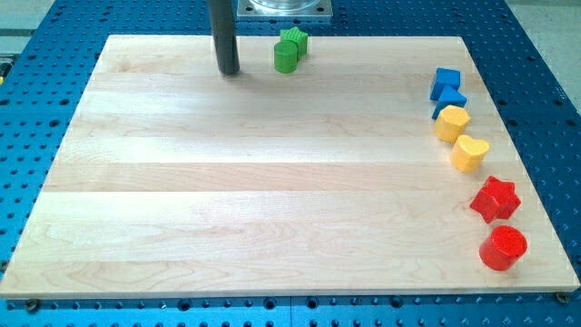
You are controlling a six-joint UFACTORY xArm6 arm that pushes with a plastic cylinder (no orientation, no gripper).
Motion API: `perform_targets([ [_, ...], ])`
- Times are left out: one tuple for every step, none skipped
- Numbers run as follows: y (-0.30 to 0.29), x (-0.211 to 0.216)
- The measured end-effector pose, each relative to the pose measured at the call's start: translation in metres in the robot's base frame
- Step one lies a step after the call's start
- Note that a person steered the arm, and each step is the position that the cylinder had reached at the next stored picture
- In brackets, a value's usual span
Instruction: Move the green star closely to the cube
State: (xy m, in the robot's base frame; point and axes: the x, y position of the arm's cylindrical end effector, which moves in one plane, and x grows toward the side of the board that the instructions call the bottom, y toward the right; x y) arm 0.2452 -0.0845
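The green star lies at the view's top edge of the wooden board, touching a green cylinder just below and left of it. A blue cube sits at the view's right, with a second blue block against its lower side. My tip rests on the board at the view's top, left of the green cylinder and apart from it, far left of the blue blocks.
Down the board's right side run a yellow block, a yellow heart, a red star and a red cylinder. The wooden board lies on a blue perforated table.
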Motion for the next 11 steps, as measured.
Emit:
perform_targets([
  [0.022,-0.034],
  [0.106,-0.033],
  [0.210,-0.028],
  [0.257,-0.021],
  [0.258,-0.036],
  [0.265,-0.033],
  [0.265,-0.014],
  [0.273,0.001],
  [0.278,0.007],
  [0.278,0.008],
  [0.284,0.013],
])
